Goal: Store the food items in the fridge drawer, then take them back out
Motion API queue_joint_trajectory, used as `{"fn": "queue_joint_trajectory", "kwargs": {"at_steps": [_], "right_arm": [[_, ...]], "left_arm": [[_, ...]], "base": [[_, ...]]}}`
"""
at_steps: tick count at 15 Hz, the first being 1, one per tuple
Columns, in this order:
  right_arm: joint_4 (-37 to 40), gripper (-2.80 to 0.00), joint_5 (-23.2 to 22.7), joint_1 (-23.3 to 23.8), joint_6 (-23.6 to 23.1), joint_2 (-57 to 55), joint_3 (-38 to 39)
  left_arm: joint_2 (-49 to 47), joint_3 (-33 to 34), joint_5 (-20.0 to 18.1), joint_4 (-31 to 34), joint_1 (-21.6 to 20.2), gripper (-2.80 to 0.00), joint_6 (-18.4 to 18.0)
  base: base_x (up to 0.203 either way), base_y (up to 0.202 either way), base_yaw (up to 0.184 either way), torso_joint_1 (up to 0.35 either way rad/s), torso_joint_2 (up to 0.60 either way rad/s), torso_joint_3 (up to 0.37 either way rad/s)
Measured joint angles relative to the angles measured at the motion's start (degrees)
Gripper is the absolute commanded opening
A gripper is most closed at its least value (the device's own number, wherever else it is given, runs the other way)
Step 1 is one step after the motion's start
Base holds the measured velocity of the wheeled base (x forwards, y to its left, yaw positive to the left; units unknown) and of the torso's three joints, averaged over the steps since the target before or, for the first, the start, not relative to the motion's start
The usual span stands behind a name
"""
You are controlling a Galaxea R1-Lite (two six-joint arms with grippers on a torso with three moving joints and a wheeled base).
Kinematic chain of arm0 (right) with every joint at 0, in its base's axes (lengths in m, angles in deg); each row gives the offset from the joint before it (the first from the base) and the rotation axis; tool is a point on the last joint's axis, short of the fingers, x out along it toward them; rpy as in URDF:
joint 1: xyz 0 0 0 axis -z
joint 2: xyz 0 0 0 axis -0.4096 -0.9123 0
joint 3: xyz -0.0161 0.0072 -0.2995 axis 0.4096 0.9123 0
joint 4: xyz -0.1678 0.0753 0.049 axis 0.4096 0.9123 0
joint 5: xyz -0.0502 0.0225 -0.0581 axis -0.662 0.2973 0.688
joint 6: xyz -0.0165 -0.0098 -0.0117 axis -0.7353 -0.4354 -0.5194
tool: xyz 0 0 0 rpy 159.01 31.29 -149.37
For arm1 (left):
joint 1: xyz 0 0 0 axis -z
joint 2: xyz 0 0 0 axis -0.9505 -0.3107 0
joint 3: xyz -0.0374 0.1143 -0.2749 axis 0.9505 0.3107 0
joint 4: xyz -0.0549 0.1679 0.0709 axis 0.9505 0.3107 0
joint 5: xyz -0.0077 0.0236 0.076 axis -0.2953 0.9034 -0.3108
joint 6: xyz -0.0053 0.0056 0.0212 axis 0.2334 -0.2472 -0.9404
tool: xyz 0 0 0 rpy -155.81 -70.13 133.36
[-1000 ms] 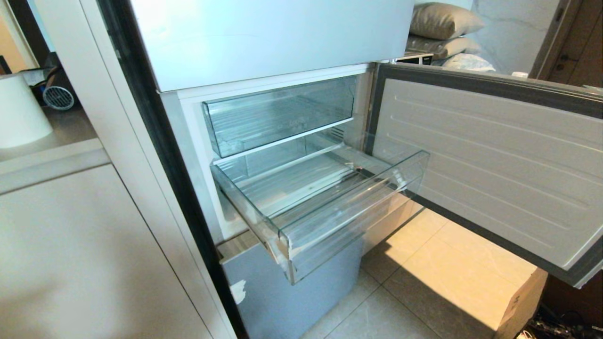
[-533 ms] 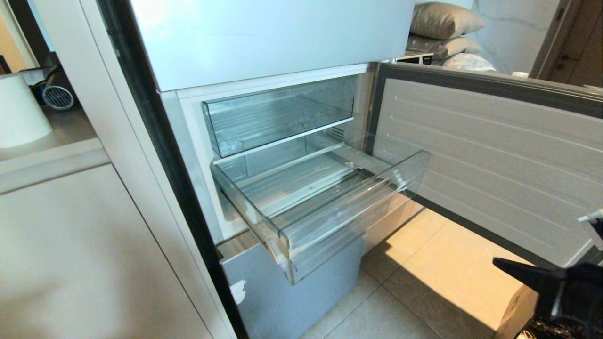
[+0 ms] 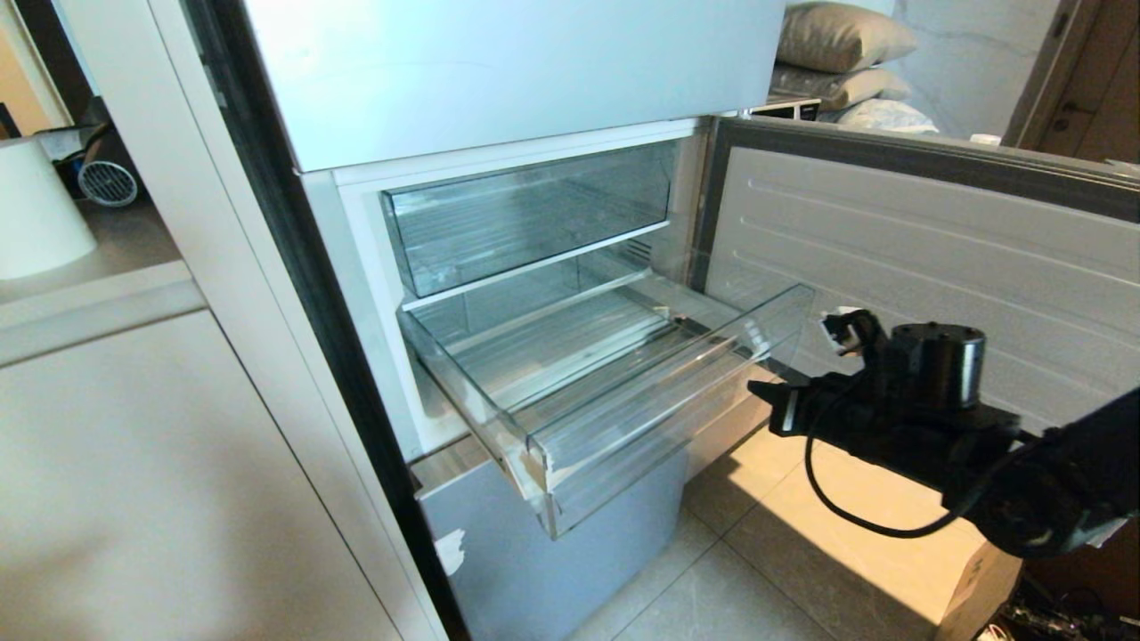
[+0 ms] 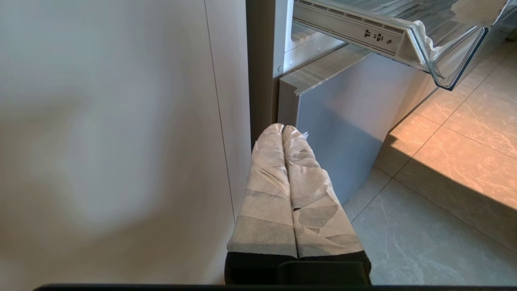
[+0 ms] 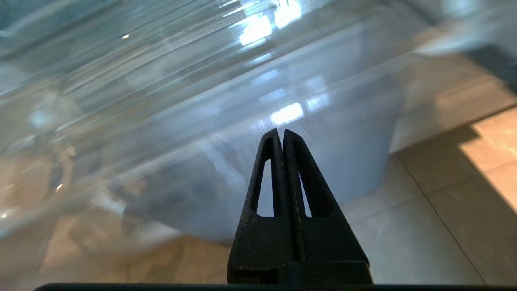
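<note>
While level, right gripper point(image 3: 764, 392) faces fridge drawer point(image 3: 659, 401)

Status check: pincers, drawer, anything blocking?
Right pincer shut, empty, beside wide clear plastic drawer. Left pincer shut, low by grey panel. Drawer open, no food visible.

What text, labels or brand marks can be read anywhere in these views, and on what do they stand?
No text can be read in these views.
Fridge drawer, side rail: a few small dark moulded marks, too small to read.
Cardboard box on the floor: a small dark print on its side, too small to read.
Upper clear drawer: no print legible.
</note>
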State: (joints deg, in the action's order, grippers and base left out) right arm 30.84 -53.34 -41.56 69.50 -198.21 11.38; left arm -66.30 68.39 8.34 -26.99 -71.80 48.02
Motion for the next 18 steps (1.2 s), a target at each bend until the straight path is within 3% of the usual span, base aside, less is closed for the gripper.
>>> {"fn": "queue_joint_trajectory", "kwargs": {"at_steps": [6, 10, 12, 14, 18], "right_arm": [[-0.9, -2.80, 6.1, -7.9, 0.1, -14.1, -17.8], [-9.7, -2.80, 19.4, -11.9, 4.8, -19.6, -28.4], [-13.3, -2.80, 21.5, -12.6, 6.4, -18.8, -25.7], [-13.7, -2.80, 21.9, -13.8, 7.1, -14.5, -18.0], [-10.6, -2.80, 22.5, -16.8, 7.2, 4.5, -1.2]], "left_arm": [[0.0, 0.0, 0.0, 0.0, 0.0, -2.80, 0.0], [0.0, 0.0, 0.0, 0.0, 0.0, -2.80, 0.0], [0.0, 0.0, 0.0, 0.0, 0.0, -2.80, 0.0], [0.0, 0.0, 0.0, 0.0, 0.0, -2.80, 0.0], [0.0, 0.0, 0.0, 0.0, 0.0, -2.80, 0.0]], "base": [[0.000, 0.000, 0.000, 0.000, 0.00, 0.000], [0.000, 0.000, 0.000, 0.000, 0.00, 0.000], [0.000, 0.000, 0.000, 0.000, 0.00, 0.000], [0.000, 0.000, 0.000, 0.000, 0.00, 0.000], [0.000, 0.000, 0.000, 0.000, 0.00, 0.000]]}}
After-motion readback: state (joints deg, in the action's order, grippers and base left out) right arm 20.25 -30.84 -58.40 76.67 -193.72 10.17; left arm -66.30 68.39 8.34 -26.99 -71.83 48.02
